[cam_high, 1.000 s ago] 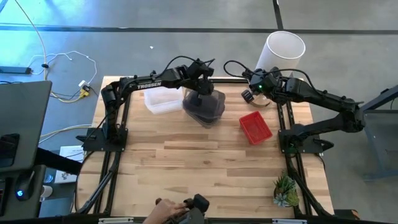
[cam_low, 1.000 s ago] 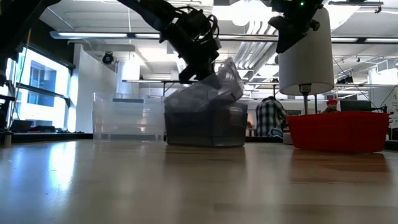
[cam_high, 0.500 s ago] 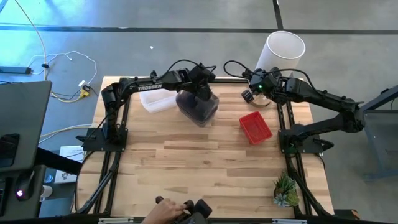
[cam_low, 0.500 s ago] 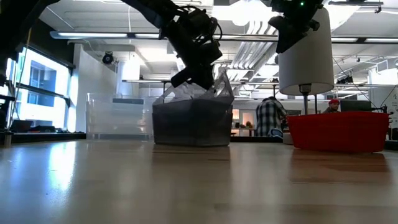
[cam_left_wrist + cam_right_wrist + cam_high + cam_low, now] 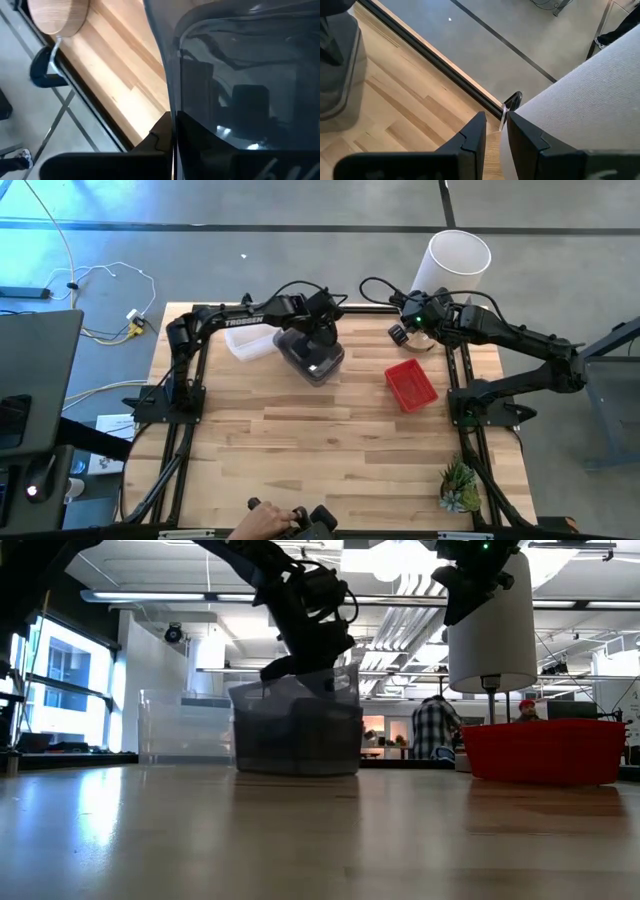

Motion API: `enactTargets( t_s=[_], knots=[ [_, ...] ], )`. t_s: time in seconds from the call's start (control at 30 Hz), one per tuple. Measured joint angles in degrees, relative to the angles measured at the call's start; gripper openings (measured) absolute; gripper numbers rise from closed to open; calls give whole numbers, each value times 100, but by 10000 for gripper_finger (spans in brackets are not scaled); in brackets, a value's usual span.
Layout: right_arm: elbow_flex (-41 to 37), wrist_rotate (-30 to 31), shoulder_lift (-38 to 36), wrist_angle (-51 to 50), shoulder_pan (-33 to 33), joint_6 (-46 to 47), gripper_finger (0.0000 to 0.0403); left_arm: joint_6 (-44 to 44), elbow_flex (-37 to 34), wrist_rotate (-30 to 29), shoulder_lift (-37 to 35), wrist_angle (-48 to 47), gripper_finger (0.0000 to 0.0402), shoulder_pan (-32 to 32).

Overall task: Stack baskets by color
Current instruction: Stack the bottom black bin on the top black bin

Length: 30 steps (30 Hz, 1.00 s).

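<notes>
A: Surface + room, quick?
B: Wood-plank table [image 5: 330, 440] on grey floor. Low view: big hall behind, ceiling lights, pipes, a person in a plaid shirt [image 5: 433, 728] far back.

A: Other stuff, left to right from the grey stack?
B: Cables [image 5: 100, 290] on the floor well left of it. Clear baskets [image 5: 248, 340] just left, touching or nearly, can't tell which. Red basket [image 5: 411, 384] to its right, apart. White cylinder [image 5: 453, 262] further right at the table's back corner. Small plant [image 5: 459, 485] at the near right corner. A hand [image 5: 268, 522] on a controller at the near edge.

A: Anything in the way?
B: Left arm crosses over the clear baskets. Cylinder fills much of the right side of the right wrist view.

A: Grey stack vs pincer?
B: Grey stack [image 5: 311, 355] sits back-centre on the table, flat in low view. Left gripper [image 5: 322, 338] right on top, fingers pinched together on its wall; left wrist view shows the smoky wall [image 5: 240, 95] up close.

A: Right one?
B: Right gripper [image 5: 402, 332] well right of the stack, beside the cylinder, fingers [image 5: 472, 137] part apart, holding nothing.
</notes>
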<state>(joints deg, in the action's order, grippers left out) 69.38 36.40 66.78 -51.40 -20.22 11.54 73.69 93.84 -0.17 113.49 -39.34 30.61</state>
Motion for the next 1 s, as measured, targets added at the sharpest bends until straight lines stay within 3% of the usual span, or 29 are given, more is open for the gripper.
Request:
enactTargets(
  t_s=[0.5, 0.77, 1.0],
  knots=[
    [0, -48, -2, -21, 0, -1, 67, -133, -11, 76, 15, -3, 8, -168],
    [0, -203, -2, -78, 1, 1, 67, -176, -13, 77, 17, 9, 68, -272],
    [0, -216, -2, -240, 1, 30, 67, -754, -13, -87, 17, 12, 127, -407]
  ],
)
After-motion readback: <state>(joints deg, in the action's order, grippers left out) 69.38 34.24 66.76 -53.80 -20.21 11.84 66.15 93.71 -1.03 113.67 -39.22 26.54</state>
